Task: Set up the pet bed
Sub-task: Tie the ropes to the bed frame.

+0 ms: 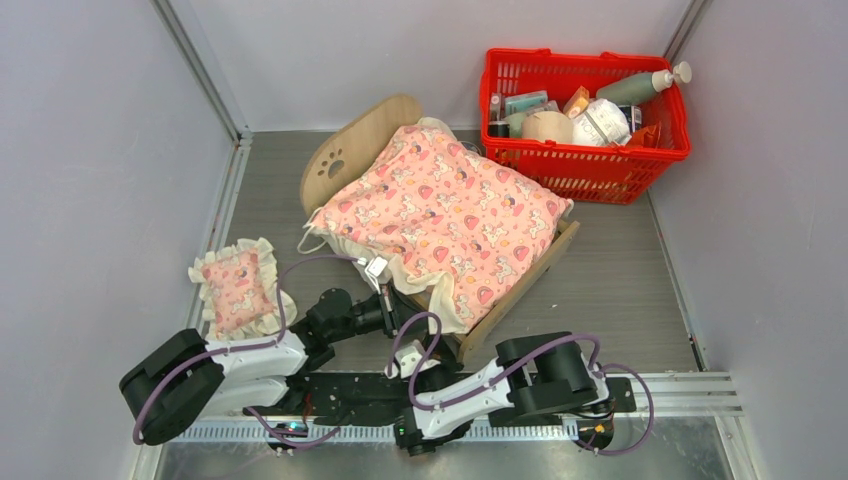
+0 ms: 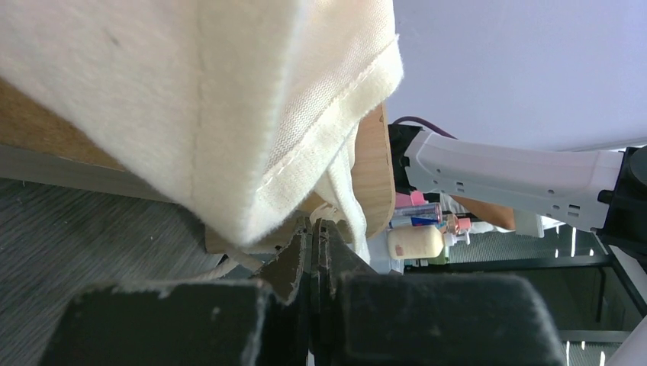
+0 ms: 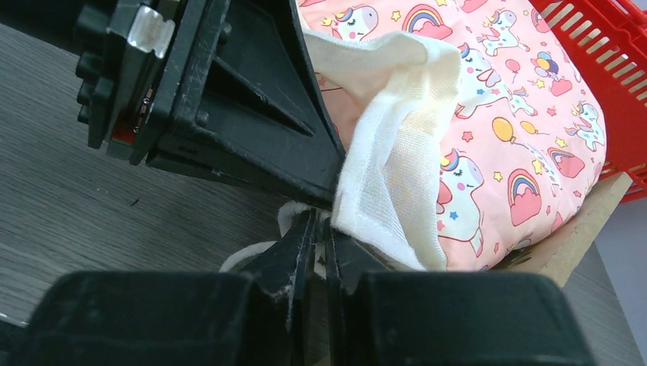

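The left end effector [image 2: 313,223] and right end effector [image 3: 320,217] are closed, perhaps pinching the blanket [image 1: 450,210] frill. The pet bed [image 1: 350,145] looks light and stiff, so it is best grasped by its rail.

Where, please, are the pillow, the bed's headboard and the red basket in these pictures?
pillow [image 1: 237,290], top external view, its pink middle.
headboard [image 1: 365,130], top external view, bare wood beside the paw cutout.
red basket [image 1: 580,172], top external view, its near wall.

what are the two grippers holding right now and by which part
The right one seems to hold the blanket by its cream trim; for the left one it cannot be told. The left gripper and right gripper are both shut right at the edge of the cream-frilled pink patterned blanket, but no pinched fabric shows clearly at the left one.
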Robot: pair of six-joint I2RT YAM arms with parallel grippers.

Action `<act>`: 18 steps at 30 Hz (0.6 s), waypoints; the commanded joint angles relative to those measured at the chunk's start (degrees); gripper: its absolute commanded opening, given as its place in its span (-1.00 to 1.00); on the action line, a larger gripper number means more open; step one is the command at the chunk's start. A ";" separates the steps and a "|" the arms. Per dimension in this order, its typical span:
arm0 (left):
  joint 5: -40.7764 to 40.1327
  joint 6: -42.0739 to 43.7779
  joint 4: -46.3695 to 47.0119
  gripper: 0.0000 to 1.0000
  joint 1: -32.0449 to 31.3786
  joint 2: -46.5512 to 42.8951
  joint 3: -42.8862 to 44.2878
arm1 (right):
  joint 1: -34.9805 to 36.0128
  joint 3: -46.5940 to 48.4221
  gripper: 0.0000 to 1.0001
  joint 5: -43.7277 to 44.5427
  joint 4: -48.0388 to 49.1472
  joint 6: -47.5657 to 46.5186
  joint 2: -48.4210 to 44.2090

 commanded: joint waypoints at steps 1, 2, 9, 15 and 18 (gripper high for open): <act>-0.92 -0.43 3.67 -1.00 -0.38 -1.14 0.50 | 0.17 -0.42 -0.61 16.03 -0.50 0.77 -1.05; -1.40 0.69 2.50 -1.00 -0.38 -1.82 0.96 | 0.48 -0.65 -0.49 15.70 -0.52 0.95 -1.15; -5.63 4.71 -5.92 -1.00 -0.38 -5.79 3.43 | 1.88 -3.80 0.03 12.55 -0.51 1.73 -3.68; -6.25 5.58 -6.74 -1.00 -0.36 -4.10 4.18 | 3.14 -5.16 0.17 10.42 -0.48 0.60 -5.90; -6.81 5.86 -7.08 -1.00 -0.38 -3.55 4.42 | 3.25 -4.23 0.23 9.83 -0.46 -1.15 -6.09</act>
